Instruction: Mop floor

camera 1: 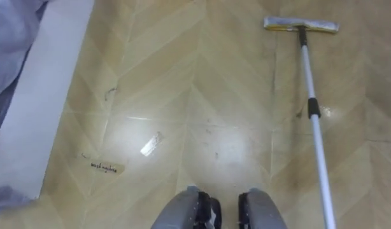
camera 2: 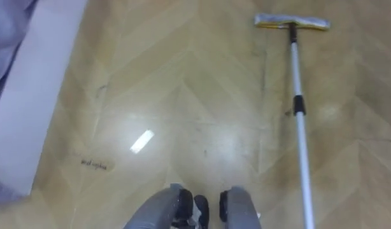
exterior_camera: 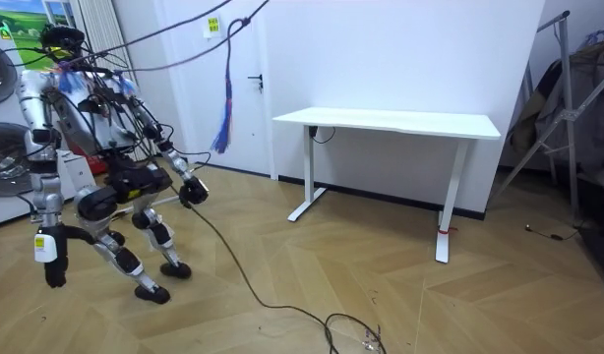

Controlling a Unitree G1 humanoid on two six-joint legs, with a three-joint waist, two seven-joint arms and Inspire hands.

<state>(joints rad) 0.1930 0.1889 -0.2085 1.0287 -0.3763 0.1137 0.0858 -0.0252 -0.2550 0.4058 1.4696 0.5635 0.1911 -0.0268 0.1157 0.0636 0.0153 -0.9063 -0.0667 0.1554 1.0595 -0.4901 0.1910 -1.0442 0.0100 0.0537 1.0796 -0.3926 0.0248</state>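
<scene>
Left eye view: mop head (camera 1: 300, 24) is being shown flat on the wood floor (camera 1: 202, 83), ahead & to the robot's right, w/ its pole (camera 1: 315, 127) running back toward the lower right edge; whether the pole's near end is being held can't be told. A white panel (camera 1: 46, 95) is lying along the left, & a small label (camera 1: 106, 167) is stuck to the boards betw. it & the robot. Judged: a stroke is only being set up or just begun, w/ most of the floor left to do. For a good pass the head should be kept flat, w/ pressure being applied down the pole rather than sideways, & strokes being run alongside the panel w/o knocking it. Room view: robot is being seen about upright at the room view's left, well apart from the white desk (exterior_camera: 391, 122). Left hand (exterior_camera: 192, 190) is being held out in front & right hand (exterior_camera: 52, 270) is hanging low, sides judged by the body. Grip can't be told for either. Right eye view: same layout; black collar (camera 2: 298, 105) mid-pole is being offered as a likely mark for hand spacing.
</scene>
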